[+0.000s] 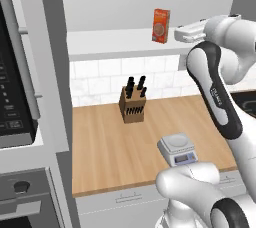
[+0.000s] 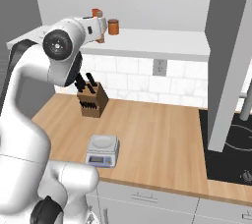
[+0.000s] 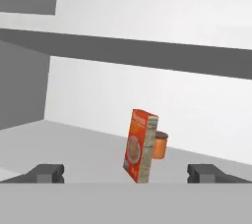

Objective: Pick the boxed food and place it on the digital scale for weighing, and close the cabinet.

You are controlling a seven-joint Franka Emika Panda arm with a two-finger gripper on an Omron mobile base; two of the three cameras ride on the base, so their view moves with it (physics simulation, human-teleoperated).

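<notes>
the gripper (image 3: 125,173) is wide open. its two dark fingertips (image 3: 45,173) stand far apart in the hand view, one at each side, and nothing is between them. it holds nothing and touches nothing. the box of food (image 3: 140,146) sits ahead of it, in line with the gap between the tips but not yet inside it.

the box of food (image 1: 161,25) is orange-red with a round tan picture on it. it stands up straight on the pale shelf (image 1: 115,42) of the cabinet (image 3: 147,51), up above the counter. in the hand view a small orange can (image 3: 159,145) stands just behind the box, partly hidden by it. in the right base view the can (image 2: 113,26) is on the shelf too, just past the robot's hand, and only a small corner of the box (image 2: 97,13) peeks over the hand.

in the left base view the white hand reaches toward the shelf from the right, near the box but apart from it.

the scale (image 1: 177,149) is small and light grey. it sits on the wooden counter (image 1: 110,147) near the front edge, with a bluish screen on its front. its flat top is bare. a wooden knife block (image 1: 133,102) with dark handles stands farther back on the counter, well apart from the scale (image 2: 103,151).

the cabinet is open, so the shelf inside shows.
</notes>
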